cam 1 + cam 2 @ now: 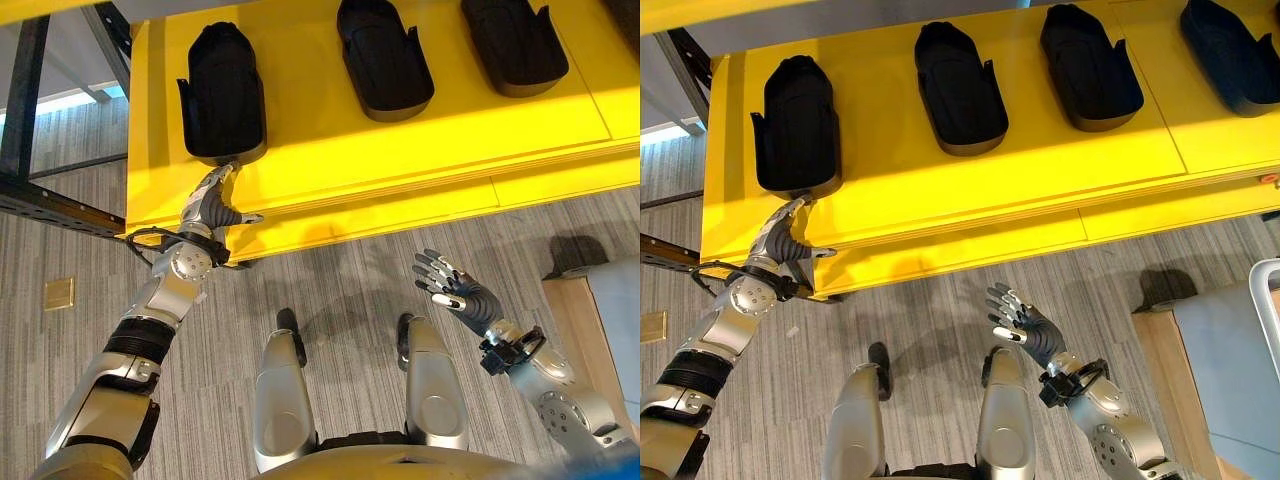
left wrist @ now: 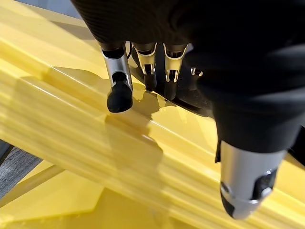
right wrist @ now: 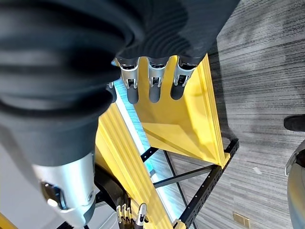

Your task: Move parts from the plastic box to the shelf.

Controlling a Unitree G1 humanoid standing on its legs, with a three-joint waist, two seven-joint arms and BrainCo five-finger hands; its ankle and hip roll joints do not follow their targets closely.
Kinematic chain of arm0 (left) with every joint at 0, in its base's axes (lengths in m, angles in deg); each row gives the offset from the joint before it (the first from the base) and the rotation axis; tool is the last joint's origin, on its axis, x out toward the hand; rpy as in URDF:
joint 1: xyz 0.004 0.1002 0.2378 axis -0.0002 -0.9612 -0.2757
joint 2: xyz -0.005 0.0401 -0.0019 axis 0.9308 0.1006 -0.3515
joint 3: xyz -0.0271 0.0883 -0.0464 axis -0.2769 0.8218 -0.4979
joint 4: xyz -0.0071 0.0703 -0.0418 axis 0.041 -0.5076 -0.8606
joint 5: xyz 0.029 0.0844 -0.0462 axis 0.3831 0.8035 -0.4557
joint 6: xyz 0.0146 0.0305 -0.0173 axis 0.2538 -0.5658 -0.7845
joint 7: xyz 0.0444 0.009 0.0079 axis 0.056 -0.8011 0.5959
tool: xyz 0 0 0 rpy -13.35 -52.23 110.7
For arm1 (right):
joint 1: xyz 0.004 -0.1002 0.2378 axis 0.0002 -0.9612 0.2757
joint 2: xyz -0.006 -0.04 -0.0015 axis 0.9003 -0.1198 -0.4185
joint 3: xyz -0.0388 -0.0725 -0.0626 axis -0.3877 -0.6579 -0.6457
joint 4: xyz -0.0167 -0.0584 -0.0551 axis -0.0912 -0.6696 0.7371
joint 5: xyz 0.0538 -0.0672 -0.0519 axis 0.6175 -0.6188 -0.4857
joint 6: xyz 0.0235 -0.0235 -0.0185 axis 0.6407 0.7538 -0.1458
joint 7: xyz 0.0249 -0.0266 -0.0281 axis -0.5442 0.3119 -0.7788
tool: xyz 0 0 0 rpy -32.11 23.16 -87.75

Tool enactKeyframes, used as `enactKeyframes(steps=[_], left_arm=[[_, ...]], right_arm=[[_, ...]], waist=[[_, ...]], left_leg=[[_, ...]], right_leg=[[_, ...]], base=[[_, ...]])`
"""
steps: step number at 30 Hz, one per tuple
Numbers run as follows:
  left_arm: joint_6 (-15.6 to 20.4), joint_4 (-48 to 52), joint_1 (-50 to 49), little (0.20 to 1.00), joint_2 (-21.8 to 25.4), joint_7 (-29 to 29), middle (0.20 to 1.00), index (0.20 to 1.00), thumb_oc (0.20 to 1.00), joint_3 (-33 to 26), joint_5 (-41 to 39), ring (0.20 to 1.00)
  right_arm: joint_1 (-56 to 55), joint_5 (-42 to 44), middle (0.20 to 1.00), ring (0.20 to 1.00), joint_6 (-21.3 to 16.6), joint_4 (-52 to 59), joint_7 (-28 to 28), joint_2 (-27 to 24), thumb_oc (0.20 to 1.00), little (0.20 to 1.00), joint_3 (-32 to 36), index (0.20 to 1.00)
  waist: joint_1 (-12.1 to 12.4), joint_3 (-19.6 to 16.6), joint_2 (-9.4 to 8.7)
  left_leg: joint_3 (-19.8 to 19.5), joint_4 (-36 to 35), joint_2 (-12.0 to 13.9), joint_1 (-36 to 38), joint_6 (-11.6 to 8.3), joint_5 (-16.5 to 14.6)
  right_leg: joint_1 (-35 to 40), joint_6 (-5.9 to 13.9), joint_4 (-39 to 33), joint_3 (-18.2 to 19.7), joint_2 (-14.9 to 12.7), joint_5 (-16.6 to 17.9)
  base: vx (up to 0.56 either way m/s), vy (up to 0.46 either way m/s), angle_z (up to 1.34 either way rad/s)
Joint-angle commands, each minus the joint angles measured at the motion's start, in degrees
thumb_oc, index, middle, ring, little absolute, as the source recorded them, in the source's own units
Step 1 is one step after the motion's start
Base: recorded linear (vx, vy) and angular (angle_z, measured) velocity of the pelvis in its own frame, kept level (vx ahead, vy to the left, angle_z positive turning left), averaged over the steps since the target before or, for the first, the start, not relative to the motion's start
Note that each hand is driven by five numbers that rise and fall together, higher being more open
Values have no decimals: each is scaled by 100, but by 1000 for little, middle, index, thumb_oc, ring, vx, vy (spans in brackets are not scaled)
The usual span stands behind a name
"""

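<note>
- Left hand (image 1: 212, 205) is reaching up to the front edge of the yellow shelf (image 1: 400, 150), fingers (image 2: 119, 90) straight and relaxed, tips touching or just at the near end of the leftmost black part (image 1: 222, 95); thumb sticking out to the side over the shelf lip.
- Left wrist view: fingers are extending toward the dark part (image 2: 190, 98) on the yellow surface, nothing clasped; the actual contact point is hidden behind the fingertips, hard to tell if touching.
- Right hand (image 1: 1025, 325) is hanging low over the grey carpet floor (image 1: 930, 300), well apart from the shelf, fingers spread open, holding nothing.
- Right wrist view: its fingers (image 3: 152, 83) are pointing straight out, empty, with the shelf's yellow edge and black metal frame (image 3: 209, 188) past them.
- Black parts are lying in a row on the shelf top: second part (image 1: 960, 88), third part (image 1: 1090, 68), fourth part (image 1: 1235, 55) cut off at the right edge.
- A wooden-edged box corner (image 1: 1200, 360) is showing at lower right, mostly cut off; contents cannot be made out.
- A dark object (image 1: 577, 255) is sitting on the floor by it, too unclear to identify.
</note>
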Motion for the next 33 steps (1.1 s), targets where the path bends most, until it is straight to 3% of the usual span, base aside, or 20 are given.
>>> enactKeyframes(steps=[1,33], left_arm=[[12,-276,155,1000,166,69,1000,1000,1000,212,110,1000],[-62,-785,877,1000,386,177,1000,1000,1000,388,-7,1000]], right_arm=[[-115,100,1000,1000,-214,409,-129,41,1000,1000,0,1000],[-174,148,1000,1000,-188,337,-194,4,1000,1000,-133,1000]], waist=[[-33,-270,-217],[-104,-313,-254]], left_leg=[[117,210,81,-37,180,-48],[149,239,79,-40,166,-61]], right_leg=[[203,114,-322,-10,-240,427],[162,120,-296,66,-218,466]], base=[[0,0,0],[0,0,0]])
